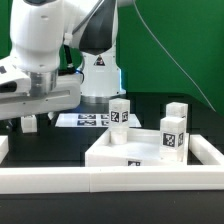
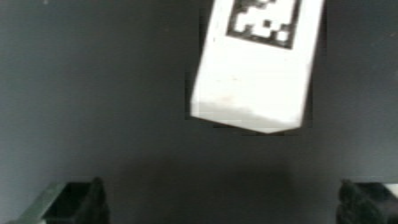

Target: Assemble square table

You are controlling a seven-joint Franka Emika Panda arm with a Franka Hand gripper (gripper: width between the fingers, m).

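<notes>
Border bar (image 1: 100, 180) lies nearest. Behind it sits the square tabletop (image 1: 135, 152), three legs (image 1: 174, 130) standing on it. Farther back the gripper (image 2: 228, 200), jaws spread and empty, hovers over a loose leg (image 2: 258, 65) lying on the table (image 2: 89, 100). Likely light, rigid, slick plastic; grasp across its flat sides.

Bystanders on the black counter (image 1: 60, 145)

The marker board (image 1: 90, 119) lies flat; a long white border bar (image 1: 110, 181) runs along the near edge.

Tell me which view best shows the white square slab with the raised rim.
The exterior view: the white plastic square slab lies whole there, with three blocky legs standing at its corners. The wrist view misses it, showing only one white tagged leg on dark table.
</notes>
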